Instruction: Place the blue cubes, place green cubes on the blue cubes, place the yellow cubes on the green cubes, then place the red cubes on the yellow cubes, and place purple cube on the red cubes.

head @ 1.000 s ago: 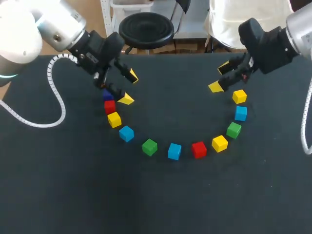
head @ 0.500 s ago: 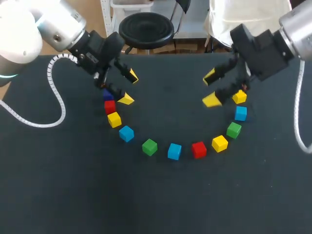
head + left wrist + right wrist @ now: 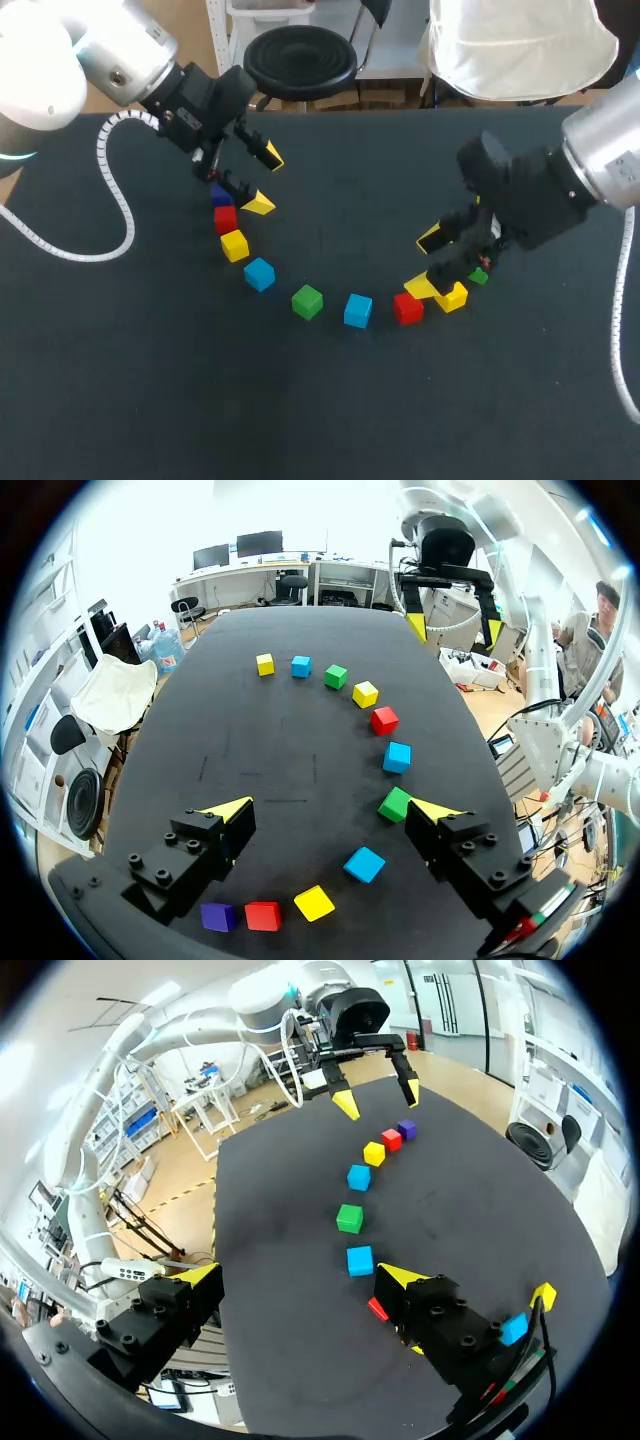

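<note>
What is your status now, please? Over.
Left pincer open, by purple cube. Right pincer open, high near red cube. Nothing held, nothing stacked yet. Yellow cube crowds the red one.

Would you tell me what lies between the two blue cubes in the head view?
A green cube, apart from both; the head view shows it.

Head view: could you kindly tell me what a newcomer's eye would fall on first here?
An arc of coloured cubes curving across the dark table catches the eye first. Next, the right pincer, open, is high near the red cube and yellow cube near the arc's right end. The left pincer, also open, hangs by the purple cube at the left end.
</note>
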`<action>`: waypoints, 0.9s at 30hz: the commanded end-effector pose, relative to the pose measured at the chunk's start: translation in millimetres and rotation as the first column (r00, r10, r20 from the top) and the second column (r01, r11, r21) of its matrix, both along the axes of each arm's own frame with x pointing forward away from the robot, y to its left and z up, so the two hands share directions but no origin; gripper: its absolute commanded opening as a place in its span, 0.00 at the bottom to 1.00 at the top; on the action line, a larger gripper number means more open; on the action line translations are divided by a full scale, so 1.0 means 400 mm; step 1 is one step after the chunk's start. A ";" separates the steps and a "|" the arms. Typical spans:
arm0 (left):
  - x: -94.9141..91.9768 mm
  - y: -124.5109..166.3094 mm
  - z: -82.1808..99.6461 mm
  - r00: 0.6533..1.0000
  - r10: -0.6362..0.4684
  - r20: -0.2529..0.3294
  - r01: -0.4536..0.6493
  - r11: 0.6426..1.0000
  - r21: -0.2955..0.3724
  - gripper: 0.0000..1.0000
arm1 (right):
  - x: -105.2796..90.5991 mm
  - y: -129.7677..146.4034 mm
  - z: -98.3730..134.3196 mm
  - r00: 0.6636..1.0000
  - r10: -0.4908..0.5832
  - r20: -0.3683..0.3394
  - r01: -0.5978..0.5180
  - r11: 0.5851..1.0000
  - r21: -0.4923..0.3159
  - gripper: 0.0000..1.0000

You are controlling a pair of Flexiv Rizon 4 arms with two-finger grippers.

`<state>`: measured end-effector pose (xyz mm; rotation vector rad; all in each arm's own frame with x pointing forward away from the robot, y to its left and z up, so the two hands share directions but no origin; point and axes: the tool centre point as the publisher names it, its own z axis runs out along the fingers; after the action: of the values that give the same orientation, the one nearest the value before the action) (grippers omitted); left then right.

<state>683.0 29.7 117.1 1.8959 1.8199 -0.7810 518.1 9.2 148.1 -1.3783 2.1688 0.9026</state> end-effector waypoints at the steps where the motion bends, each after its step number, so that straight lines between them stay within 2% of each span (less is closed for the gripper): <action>1: 0.003 -0.001 0.000 1.000 -0.002 -0.002 0.002 1.000 0.003 1.00 | 0.004 -0.012 0.036 1.000 -0.013 0.026 0.014 1.000 -0.027 1.00; 20: 0.003 -0.001 0.000 1.000 -0.002 -0.002 0.002 1.000 0.003 1.00 | 0.004 -0.012 0.036 1.000 -0.013 0.026 0.014 1.000 -0.027 1.00; 24: 0.003 -0.001 0.000 1.000 -0.002 -0.002 0.002 1.000 0.003 1.00 | -0.044 0.017 0.028 0.997 0.069 0.024 -0.067 0.996 -0.064 1.00; 27: 0.003 -0.001 0.000 1.000 -0.002 -0.002 0.002 1.000 0.003 1.00 | -0.077 0.053 0.006 0.993 0.115 -0.027 -0.118 0.988 -0.104 1.00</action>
<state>683.0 29.8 117.1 1.8959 1.8200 -0.7809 485.2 15.0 152.4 -1.5313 2.1762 0.8725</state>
